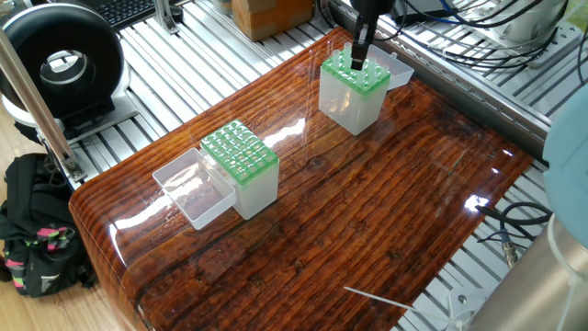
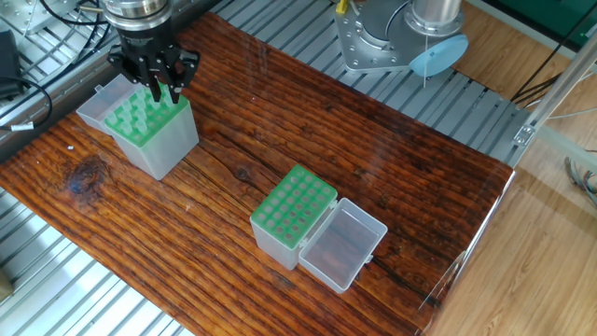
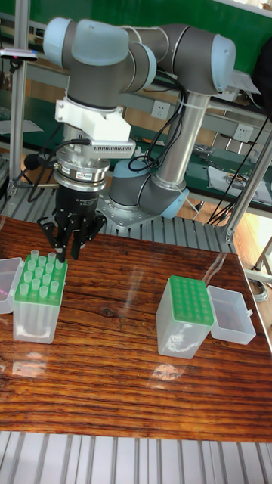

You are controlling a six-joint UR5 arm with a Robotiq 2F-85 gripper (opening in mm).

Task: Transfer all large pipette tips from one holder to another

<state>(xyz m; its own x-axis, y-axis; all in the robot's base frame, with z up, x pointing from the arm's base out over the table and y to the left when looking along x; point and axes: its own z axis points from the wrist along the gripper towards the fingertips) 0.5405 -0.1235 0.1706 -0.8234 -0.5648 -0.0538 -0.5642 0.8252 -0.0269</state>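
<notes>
Beside the gripper [image 2: 159, 91], an open lid [image 2: 101, 100] flanks the tip-filled holder [image 2: 154, 135].

A glossy dark wooden bench [image 1: 367, 221] with strong grain sits on a frame of ribbed aluminium rails [image 1: 197, 64]. Beyond its far left corner in one fixed view stands a round black device with a white centre [image 1: 60, 64], behind a slanting metal pole [image 1: 37, 92], and a black bag with pink and green trim [image 1: 37, 234] lies on the floor below; a cardboard box [image 1: 271, 14] rests at the top edge and black cables [image 1: 459, 23] trail across the rails at upper right. A thin white cable tie end sticks out from the robot arm.
</notes>
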